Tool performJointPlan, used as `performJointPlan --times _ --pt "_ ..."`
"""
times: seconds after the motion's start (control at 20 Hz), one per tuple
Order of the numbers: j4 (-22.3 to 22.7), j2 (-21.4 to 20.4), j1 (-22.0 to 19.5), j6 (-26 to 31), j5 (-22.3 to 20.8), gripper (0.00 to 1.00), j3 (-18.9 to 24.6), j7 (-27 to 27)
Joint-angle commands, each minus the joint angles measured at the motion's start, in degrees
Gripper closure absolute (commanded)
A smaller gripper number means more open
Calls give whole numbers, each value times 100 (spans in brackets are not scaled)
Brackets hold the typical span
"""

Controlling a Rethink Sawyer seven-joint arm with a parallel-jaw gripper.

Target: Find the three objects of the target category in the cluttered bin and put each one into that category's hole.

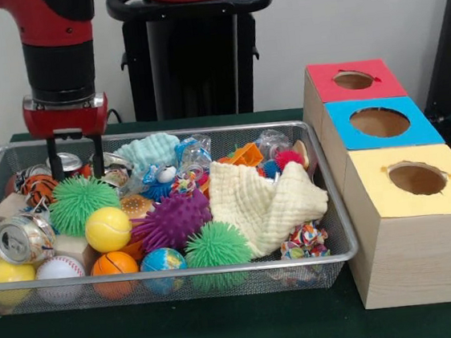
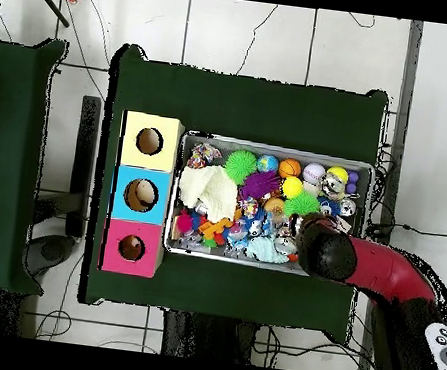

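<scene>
A wire bin (image 1: pixel 244 267) holds mixed clutter. It includes a green spiky ball (image 1: pixel 80 202), a purple spiky ball (image 1: pixel 170 221), a second green spiky ball (image 1: pixel 216 247), a yellow ball (image 1: pixel 107 228), an orange basketball (image 1: pixel 113 265), a crushed can (image 1: pixel 23 239) and a cream cloth (image 1: pixel 265 201). My gripper (image 1: pixel 77 175) hangs open at the bin's back left, just above the first green spiky ball, with nothing between its fingers. An upright can (image 1: pixel 67 163) shows behind it. From overhead the arm's wrist (image 2: pixel 321 247) hides the gripper over the bin (image 2: pixel 278 146).
Three boxes with round holes stand in a row beside the bin: red (image 1: pixel 326 86), blue (image 1: pixel 423 128) and yellow (image 1: pixel 390 200). Overhead they are the yellow box (image 2: pixel 134 127), the blue box (image 2: pixel 122 196) and the red box (image 2: pixel 114 250). A white baseball (image 1: pixel 59 270) and a globe ball (image 1: pixel 163 262) lie along the front wall.
</scene>
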Motion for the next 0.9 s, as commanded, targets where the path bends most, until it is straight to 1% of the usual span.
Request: performJointPlan --times 0.05,0.15,0.3,0.5,0.6,0.9 --pt "290 496 -480 -186 217 0 503 449" --pt "195 545 -527 -154 167 0 501 371" --pt "64 646 -573 -298 41 0 444 379" --pt "84 706 -545 -538 -74 0 355 503" --pt "166 703 -527 -624 -79 0 334 569" --pt "626 374 -507 -643 3 0 320 676"
